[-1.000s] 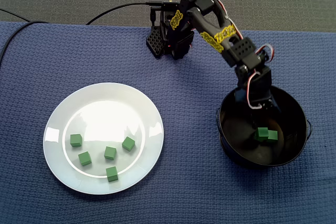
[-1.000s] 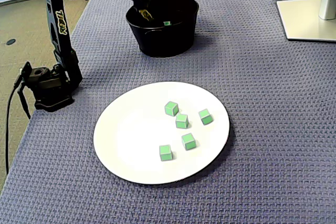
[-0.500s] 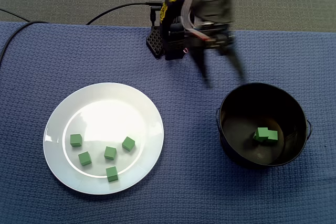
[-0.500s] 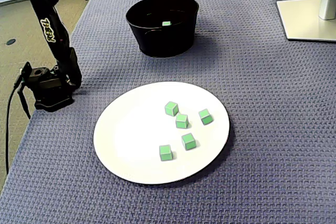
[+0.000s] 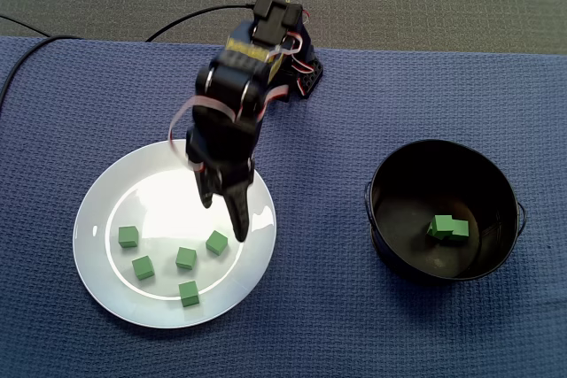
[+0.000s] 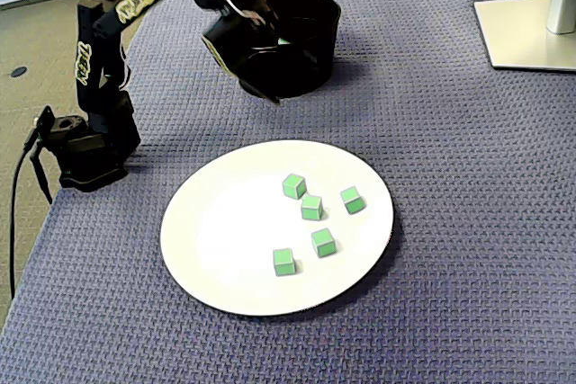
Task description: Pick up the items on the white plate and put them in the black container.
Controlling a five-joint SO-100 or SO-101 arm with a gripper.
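From where I stand, the arm reaches out from its base at the 12 o'clock edge of the blue woven cloth, and its gripper hangs over the white plate with the jaws about half open and nothing between them. One finger points down toward the plate's middle and the other toward its 3 o'clock rim. Five green cubes lie loose on the plate, all in its lower half between about 3 and 9 o'clock. None touch each other, and the closest cube sits just beside the longer finger's tip, at its 9 o'clock. The black container stands well apart at the plate's 3 o'clock, and on its floor two more green cubes lie pressed together. In the other fixed view the plate is in the foreground with the same five cubes gathered right of its centre, and the container is at its 12 o'clock. The dark gripper hangs in front of the container's near wall — I can't make out the fingers clearly against it there. A black cable trails away from the base, and a white stand foot rests on the cloth at 2 o'clock.
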